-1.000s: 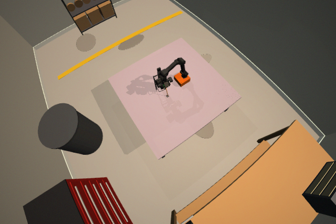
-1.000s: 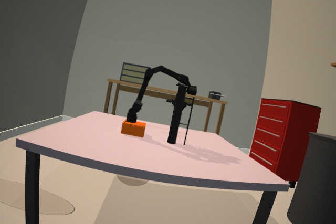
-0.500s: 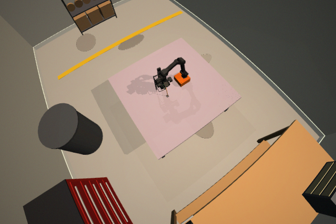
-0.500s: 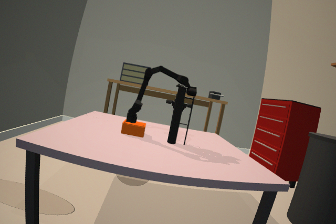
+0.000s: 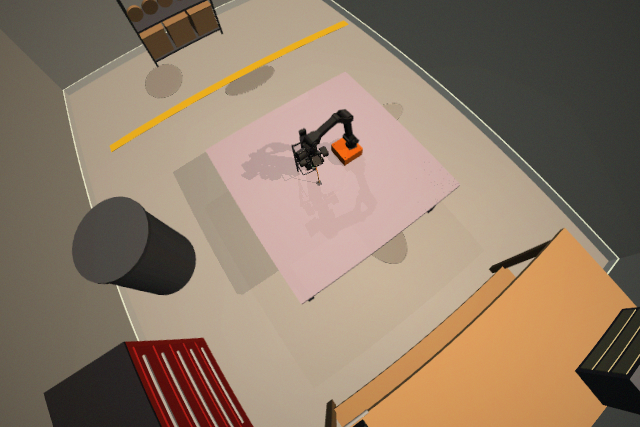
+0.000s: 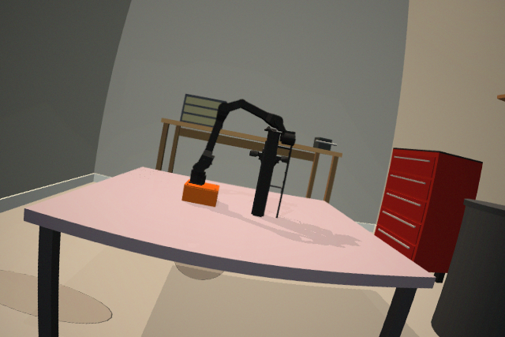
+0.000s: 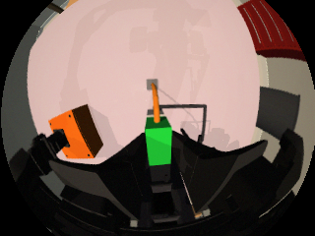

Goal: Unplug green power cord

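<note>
The green plug (image 7: 158,153) shows in the wrist view, upright in the image between the two dark fingers. My gripper (image 7: 157,135) is shut on it, a fingertip at each side. An orange cord (image 7: 156,102) (image 5: 317,174) runs from the plug's far end to a small grey block (image 7: 152,82) (image 5: 318,183). A dark strip-like body (image 7: 161,189) with squarish recesses lies directly below the plug in the wrist view. Whether the plug is seated in it cannot be told. In the exterior view a tall black upright (image 6: 263,180) hides the plug and fingertips.
The arm's orange base (image 5: 346,152) (image 6: 200,194) (image 7: 79,133) stands on the pink table (image 5: 330,277) (image 6: 122,219). A thin dark frame (image 7: 205,118) (image 6: 285,176) stands beside the gripper. A red drawer cabinet (image 6: 407,198) and a dark bin (image 5: 111,241) are off the table.
</note>
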Tool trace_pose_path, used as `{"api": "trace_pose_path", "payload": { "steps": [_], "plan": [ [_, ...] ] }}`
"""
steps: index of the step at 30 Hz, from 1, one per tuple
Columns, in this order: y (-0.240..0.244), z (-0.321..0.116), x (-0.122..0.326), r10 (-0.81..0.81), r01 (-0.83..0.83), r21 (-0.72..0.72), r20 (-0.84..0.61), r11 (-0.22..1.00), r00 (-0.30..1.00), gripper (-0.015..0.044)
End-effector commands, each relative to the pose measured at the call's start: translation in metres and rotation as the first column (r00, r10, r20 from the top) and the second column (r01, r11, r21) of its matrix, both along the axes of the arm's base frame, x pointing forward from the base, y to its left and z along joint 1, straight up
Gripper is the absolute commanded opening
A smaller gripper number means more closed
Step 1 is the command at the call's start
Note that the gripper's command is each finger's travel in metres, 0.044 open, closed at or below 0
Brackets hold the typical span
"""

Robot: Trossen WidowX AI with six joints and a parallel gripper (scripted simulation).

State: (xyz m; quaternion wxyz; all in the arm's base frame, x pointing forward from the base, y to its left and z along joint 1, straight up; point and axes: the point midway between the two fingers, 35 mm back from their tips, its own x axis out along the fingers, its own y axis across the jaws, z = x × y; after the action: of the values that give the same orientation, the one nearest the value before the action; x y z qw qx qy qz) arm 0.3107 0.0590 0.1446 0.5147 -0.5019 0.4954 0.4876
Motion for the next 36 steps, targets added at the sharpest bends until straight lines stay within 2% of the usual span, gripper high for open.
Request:
{"api": "trace_pose_path", "payload": {
  "steps": [1, 36],
  "plan": [
    [0.001, 0.0, 0.0, -0.001, 0.001, 0.0, 0.001, 1.0, 1.0, 0.0],
    [0.054, 0.003, -0.001, 0.002, -0.002, 0.008, -0.001, 1.0, 1.0, 0.0]
  ]
}}
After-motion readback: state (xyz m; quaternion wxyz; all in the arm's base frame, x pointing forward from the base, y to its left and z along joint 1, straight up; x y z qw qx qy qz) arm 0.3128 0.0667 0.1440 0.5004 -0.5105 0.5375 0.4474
